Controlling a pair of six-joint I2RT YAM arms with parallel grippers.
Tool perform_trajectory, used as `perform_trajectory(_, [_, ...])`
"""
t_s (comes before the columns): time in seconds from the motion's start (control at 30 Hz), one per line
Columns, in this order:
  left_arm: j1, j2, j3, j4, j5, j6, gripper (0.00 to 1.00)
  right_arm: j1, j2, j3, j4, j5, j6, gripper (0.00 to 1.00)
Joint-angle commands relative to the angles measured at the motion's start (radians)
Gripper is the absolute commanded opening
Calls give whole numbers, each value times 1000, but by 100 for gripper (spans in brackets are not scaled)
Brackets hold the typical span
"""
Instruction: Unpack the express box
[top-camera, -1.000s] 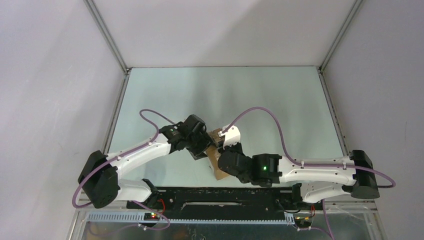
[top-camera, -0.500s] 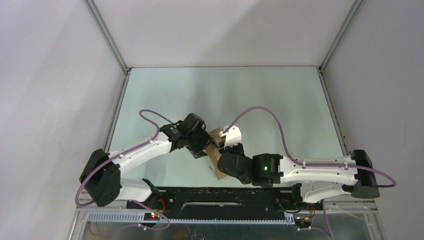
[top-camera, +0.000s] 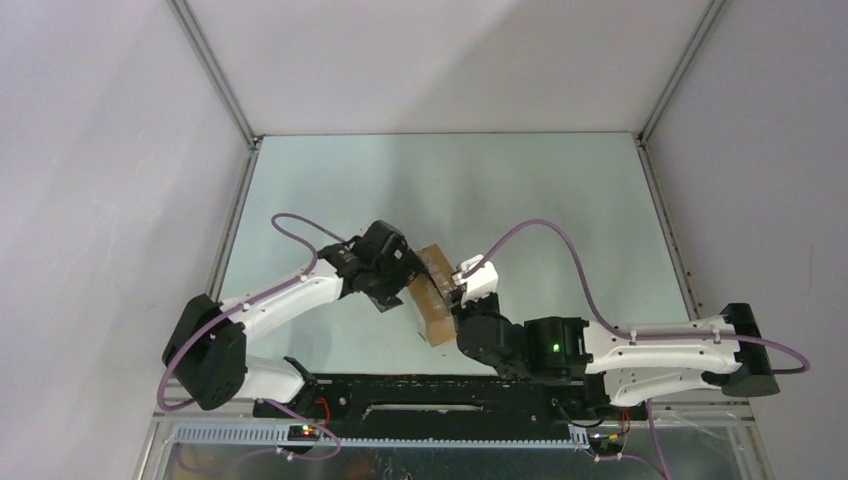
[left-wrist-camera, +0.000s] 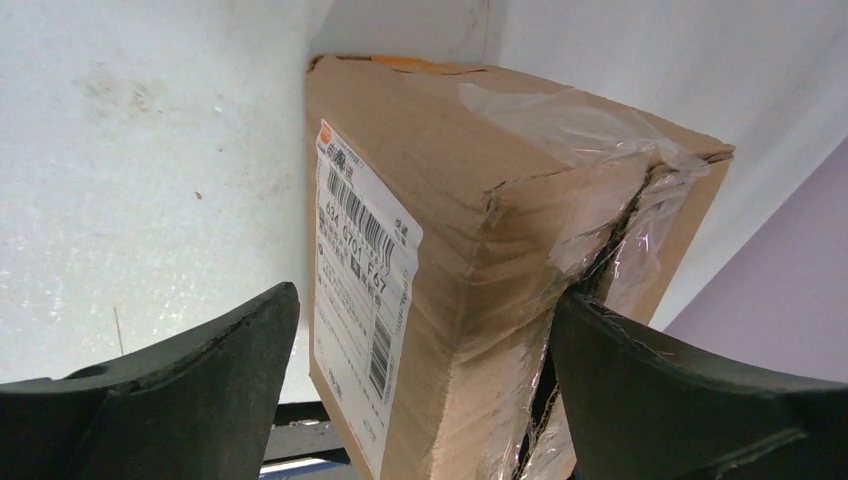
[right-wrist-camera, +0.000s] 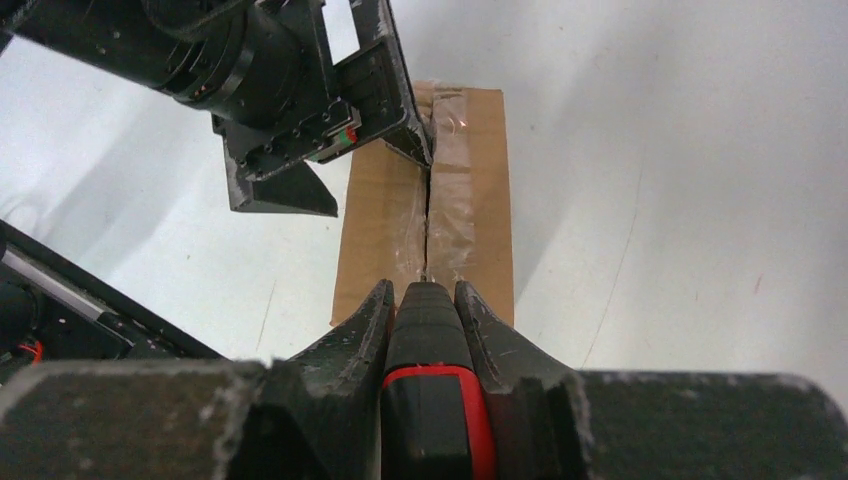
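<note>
Left end effector (left-wrist-camera: 425, 300) spread, right (right-wrist-camera: 423, 292) clamped

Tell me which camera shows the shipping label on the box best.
Left wrist: the label on the side of the box shows close, barcode visible. Right wrist shows only the taped top; top view: box too small to tell.

Worktop (top-camera: 560, 190) lies free from 10 through 2 o'clock of the express box (top-camera: 432, 298). Left gripper (top-camera: 398, 285) crowds the box at 9 o'clock, jaws spread astride one end. Right gripper (top-camera: 466, 300), clamping the knife (right-wrist-camera: 432, 400), blocks 4 o'clock. Enclosure walls (top-camera: 120, 200) hem both flanks.
</note>
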Motion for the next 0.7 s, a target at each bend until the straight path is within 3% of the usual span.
perform_trajectory(0.0, [39,5,35,-62,-160,14,96,20,-17,-62,250,-52,-193,0])
perform_trajectory(0.13, [38,11,70,-109,-161,31,95,1,8,-91,309,-96,-227,0])
perform_trajectory(0.27, [38,-19,40,-83,-180,0,85,-5,33,-87,306,-104,-194,0])
perform_trajectory(0.47, [39,-5,25,-56,-206,-12,72,-11,34,-68,170,-140,-85,0])
perform_trajectory(0.67, [55,10,27,-61,-224,-16,70,25,-14,-62,-10,-150,55,0])
